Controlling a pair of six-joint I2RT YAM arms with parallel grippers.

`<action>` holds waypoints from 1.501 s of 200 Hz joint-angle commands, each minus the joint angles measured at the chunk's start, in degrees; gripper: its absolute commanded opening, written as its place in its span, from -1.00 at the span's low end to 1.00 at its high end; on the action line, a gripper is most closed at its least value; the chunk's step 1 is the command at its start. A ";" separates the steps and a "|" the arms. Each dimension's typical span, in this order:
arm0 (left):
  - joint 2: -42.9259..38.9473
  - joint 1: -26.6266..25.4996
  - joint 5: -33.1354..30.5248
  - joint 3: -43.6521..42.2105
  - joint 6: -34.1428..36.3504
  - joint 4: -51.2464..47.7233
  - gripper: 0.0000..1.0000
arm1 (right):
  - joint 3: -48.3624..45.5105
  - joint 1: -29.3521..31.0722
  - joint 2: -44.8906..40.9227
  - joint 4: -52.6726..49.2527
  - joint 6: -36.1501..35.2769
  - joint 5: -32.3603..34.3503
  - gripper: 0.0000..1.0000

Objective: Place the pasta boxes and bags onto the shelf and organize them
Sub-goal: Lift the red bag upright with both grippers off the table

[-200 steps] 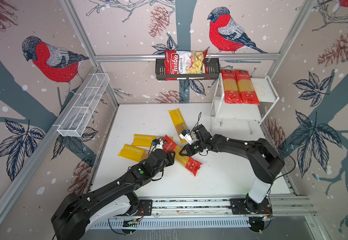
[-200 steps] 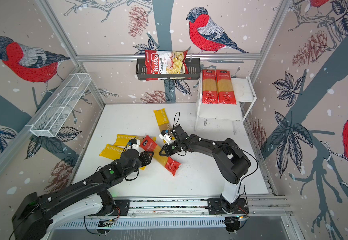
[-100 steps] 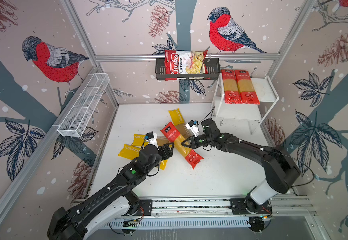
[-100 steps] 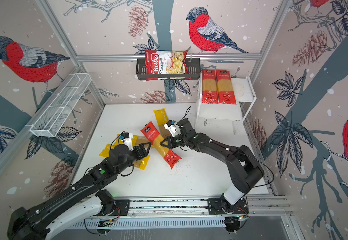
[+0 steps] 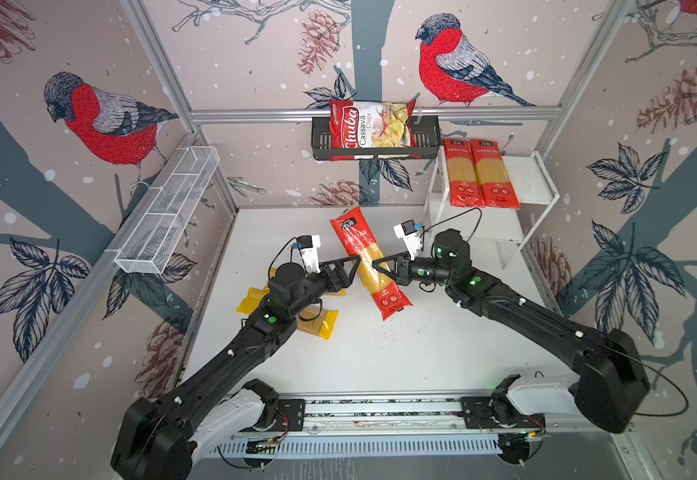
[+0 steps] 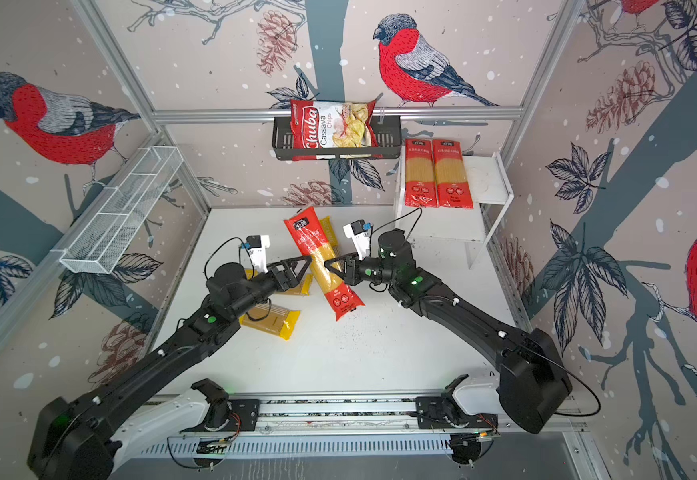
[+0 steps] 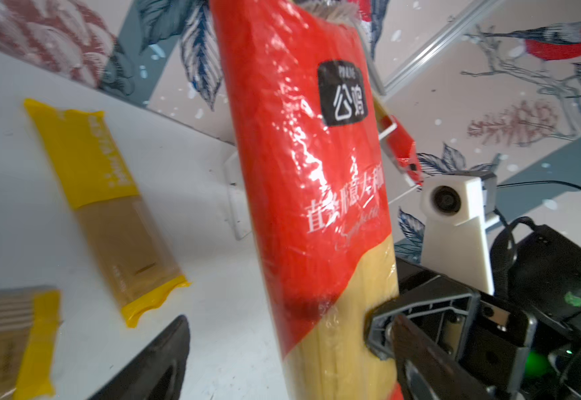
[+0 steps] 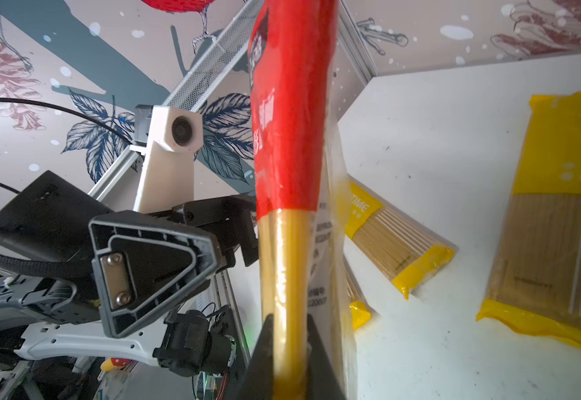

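Red pasta pack hangs clear of the bench and tilted. The right pincer alone pinches it at its clear middle, with the jaws drawn narrow on the wrapper. 1 second ago this pack lay on the bench with only the right pincer closed on it. Since then it has been lifted and swung steeper, and the left pincer has opened wider. Its jaws now stand wide and hold nothing, with the fingertips just beside the pack on that arm's side. The handover looks still to come, so the left pincer will likely close on the pack before the right lets go. On the shelf 2 red packs already lie side by side on the top board, with bare board beside them. That bare spot seems the natural place for the third red pack. The left arm is not yet free for the 3 yellow packs, which lie on the bench. 2 of them are beneath that arm and 1 is behind the raised pack. The right pincer's grip is a thin pinch on a long pack. The pack could pivot or slip during the swing, so a slow carry would be wise.
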 commanded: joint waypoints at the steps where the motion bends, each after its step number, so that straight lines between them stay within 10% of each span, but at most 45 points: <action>1: 3.17 0.12 7.45 1.28 -1.03 11.55 0.74 | 0.11 -0.14 -2.12 8.99 0.24 0.30 -0.98; 135: 13.73 -0.05 16.03 12.04 -5.84 24.27 -0.31 | -3.66 -3.67 -9.25 18.50 9.44 -1.39 -0.95; 213: 18.97 -2.28 17.25 15.66 -6.45 26.02 -0.08 | -4.80 -3.74 -9.84 18.94 9.27 -0.83 -0.95; 248: 22.14 -3.78 16.65 18.14 -6.85 28.18 -0.42 | -4.37 -4.87 -11.04 15.33 7.49 -0.66 -0.93; 300: 27.12 -4.00 16.77 25.61 -8.01 28.89 -0.75 | -6.94 -7.04 -13.16 13.78 7.38 -0.02 -0.46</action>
